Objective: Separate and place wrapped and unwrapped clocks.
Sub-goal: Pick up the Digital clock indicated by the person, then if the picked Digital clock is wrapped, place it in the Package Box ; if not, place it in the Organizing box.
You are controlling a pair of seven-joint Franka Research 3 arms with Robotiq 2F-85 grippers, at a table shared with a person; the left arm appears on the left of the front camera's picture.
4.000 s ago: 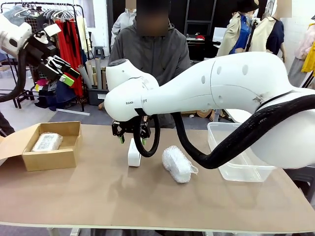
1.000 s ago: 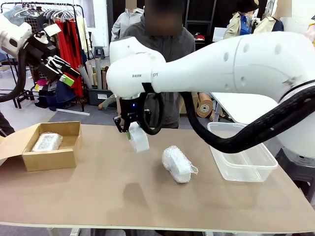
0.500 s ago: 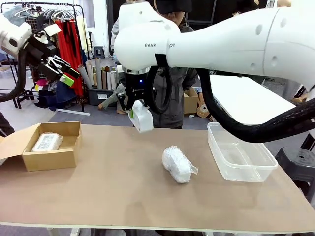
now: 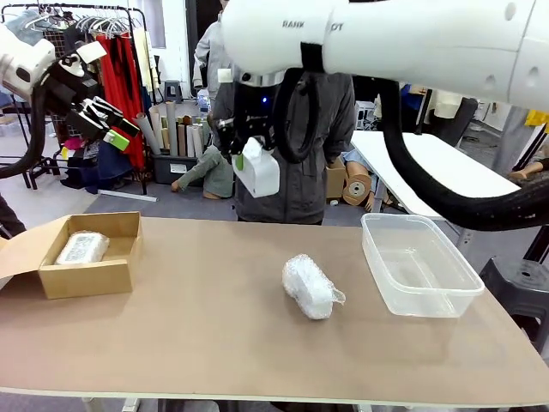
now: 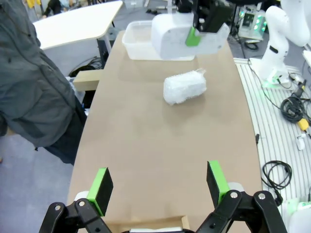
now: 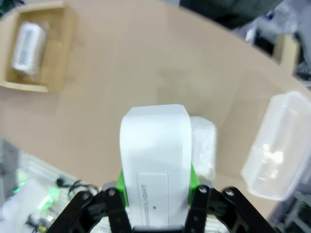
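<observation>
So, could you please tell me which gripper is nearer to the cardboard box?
Left. The left gripper hangs open above the cardboard box; the right gripper holds the bare clock high over mid-table.

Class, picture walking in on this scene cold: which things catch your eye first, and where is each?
The right tool grips the bare white clock high above the far side of the table, before the person. Below, one bubble-wrapped bundle lies mid-table; a second bundle sits in the cardboard box at left, and a clear tub stands at right.
</observation>
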